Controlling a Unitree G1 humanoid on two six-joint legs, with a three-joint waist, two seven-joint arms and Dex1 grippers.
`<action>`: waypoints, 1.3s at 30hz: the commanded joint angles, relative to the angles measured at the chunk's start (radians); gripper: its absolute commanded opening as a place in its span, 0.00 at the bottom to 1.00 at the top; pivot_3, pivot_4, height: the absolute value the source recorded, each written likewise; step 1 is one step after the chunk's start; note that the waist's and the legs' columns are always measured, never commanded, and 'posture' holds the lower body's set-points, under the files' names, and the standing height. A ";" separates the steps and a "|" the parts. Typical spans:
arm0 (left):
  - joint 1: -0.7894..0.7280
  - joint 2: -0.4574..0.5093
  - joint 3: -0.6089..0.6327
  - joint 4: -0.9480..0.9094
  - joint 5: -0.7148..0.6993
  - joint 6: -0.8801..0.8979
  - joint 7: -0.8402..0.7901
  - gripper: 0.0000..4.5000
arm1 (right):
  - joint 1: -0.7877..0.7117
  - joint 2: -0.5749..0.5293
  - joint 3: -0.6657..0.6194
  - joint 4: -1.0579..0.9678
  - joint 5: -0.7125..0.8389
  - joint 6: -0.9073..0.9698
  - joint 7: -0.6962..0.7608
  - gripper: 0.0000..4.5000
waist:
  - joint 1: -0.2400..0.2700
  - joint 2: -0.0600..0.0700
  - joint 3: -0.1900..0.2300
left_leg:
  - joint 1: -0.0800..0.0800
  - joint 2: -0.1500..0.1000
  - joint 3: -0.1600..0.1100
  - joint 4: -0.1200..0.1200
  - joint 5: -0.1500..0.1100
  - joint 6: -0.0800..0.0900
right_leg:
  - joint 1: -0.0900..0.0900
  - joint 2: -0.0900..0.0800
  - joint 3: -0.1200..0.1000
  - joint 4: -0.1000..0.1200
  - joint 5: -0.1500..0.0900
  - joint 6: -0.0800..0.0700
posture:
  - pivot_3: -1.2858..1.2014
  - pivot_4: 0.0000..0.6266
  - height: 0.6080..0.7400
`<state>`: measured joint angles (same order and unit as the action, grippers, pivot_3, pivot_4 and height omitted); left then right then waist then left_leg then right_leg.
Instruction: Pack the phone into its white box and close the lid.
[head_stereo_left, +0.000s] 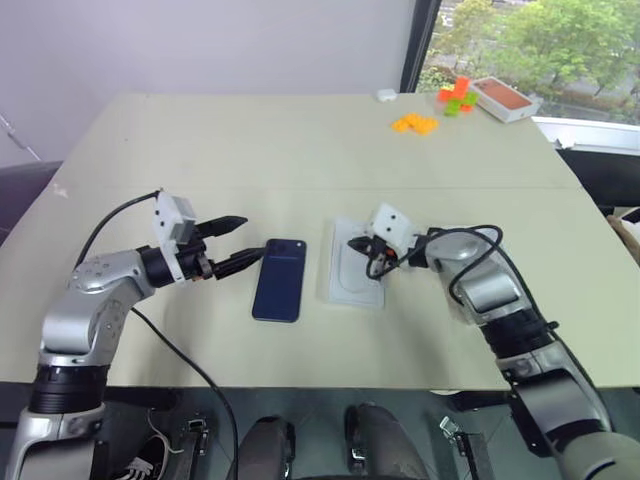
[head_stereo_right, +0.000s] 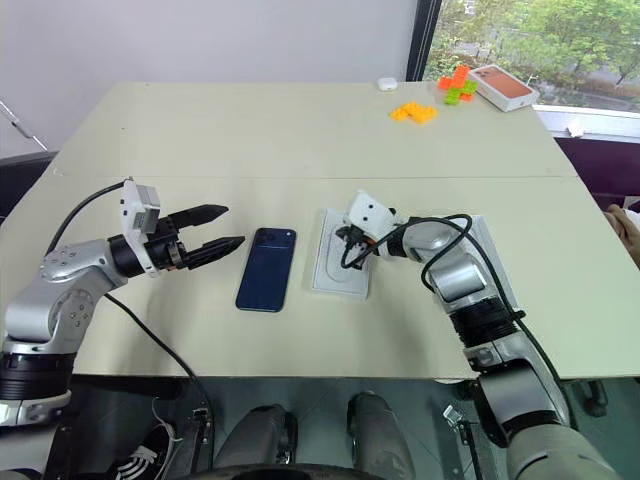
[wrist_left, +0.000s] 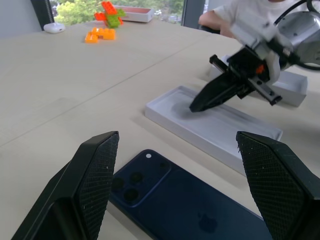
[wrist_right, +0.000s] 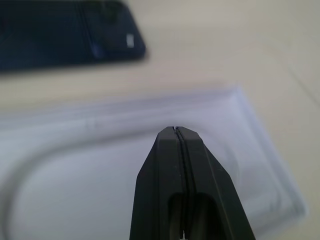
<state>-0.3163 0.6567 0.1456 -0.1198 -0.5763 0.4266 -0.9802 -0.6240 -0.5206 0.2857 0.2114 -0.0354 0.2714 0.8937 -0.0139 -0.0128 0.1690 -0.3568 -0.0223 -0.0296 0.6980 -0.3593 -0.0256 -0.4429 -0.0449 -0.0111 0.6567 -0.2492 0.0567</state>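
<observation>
**Black fingers wide by the phone, pinched over the tray**

Black fingers of the left gripper stand spread apart, level, their tips just beside the phone, which lies back-up on the table. Right gripper has its 2 fingers pressed together, empty, tip down over a shallow white insert tray with an oval recess, right of the phone.
</observation>
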 joint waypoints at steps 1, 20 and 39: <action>-0.012 0.018 0.028 -0.017 0.001 -0.019 -0.003 0.88 | 0.009 -0.006 0.024 -0.017 -0.015 -0.035 0.033 0.01 | -0.004 0.000 0.000 | 0.000 0.000 0.000 0.000 0.000 0.000 | 0.000 0.000 0.000 0.000 0.000 0.000 | 0.52 0.24 1.00; 0.005 0.060 0.030 -0.022 -0.011 -0.008 -0.034 0.88 | 0.034 -0.072 -0.115 -0.240 0.277 0.212 0.226 0.42 | 0.002 0.001 0.000 | -0.001 0.000 0.000 -0.001 -0.001 0.001 | 0.000 0.000 0.000 -0.003 0.000 0.000 | 0.52 0.24 1.00; 0.032 0.070 0.041 -0.014 0.006 -0.030 -0.042 0.88 | 0.158 -0.165 0.026 -0.437 0.196 0.218 0.230 0.99 | 0.003 0.001 0.001 | -0.001 0.001 0.000 -0.001 -0.002 0.003 | 0.001 0.000 0.000 -0.003 0.000 0.000 | 0.52 0.24 1.00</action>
<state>-0.2842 0.7170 0.1600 -0.1195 -0.5753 0.4205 -1.0221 -0.4793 -0.6663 0.2943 -0.1978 0.1888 0.5280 1.1185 -0.0113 -0.0122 0.1695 -0.3570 -0.0217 -0.0298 0.6974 -0.3615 -0.0217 -0.4418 -0.0449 -0.0112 0.6534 -0.2492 0.0567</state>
